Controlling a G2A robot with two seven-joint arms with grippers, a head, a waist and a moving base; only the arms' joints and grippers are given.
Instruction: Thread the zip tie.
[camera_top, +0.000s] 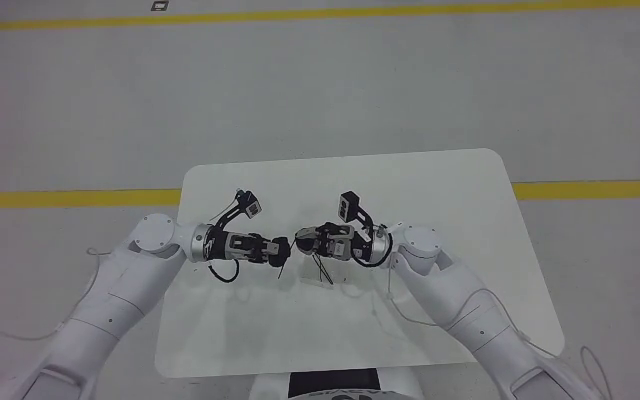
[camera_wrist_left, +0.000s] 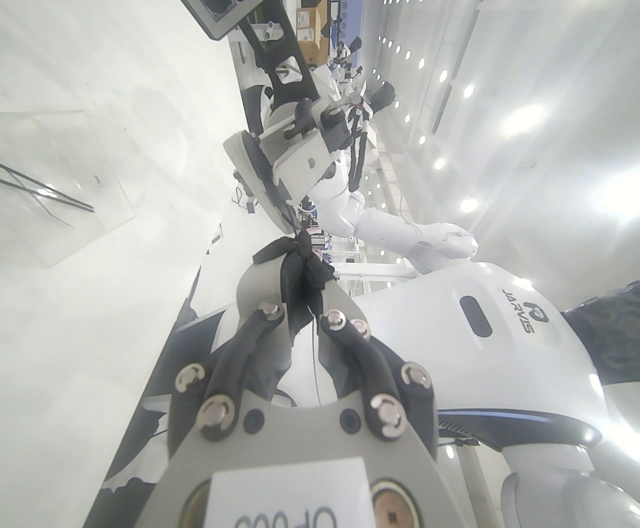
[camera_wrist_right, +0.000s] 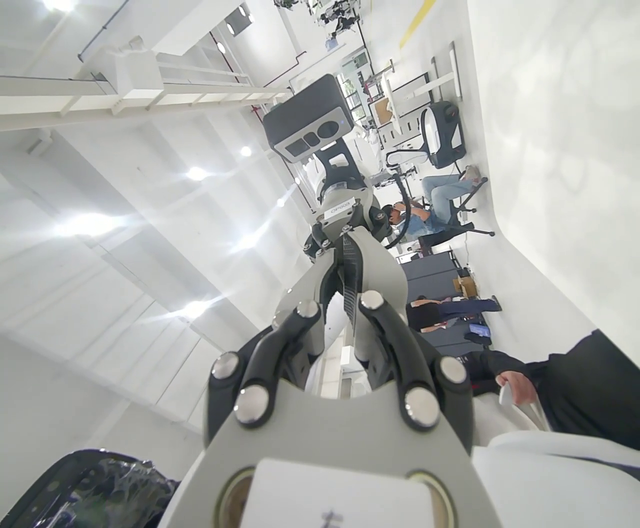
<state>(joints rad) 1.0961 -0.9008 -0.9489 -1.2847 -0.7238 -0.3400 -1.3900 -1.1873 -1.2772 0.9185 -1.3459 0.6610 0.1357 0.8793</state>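
1. Zip tie is being held above the middle of the table, between the two grippers.
2. The left gripper is being clenched on the tie, and the thin black tail is being left hanging below its fingers.
3. The right gripper is being held tip to tip with the left, its fingers closed on the tie's other end.
4. Loose ties are being carried by the table just below the right gripper.
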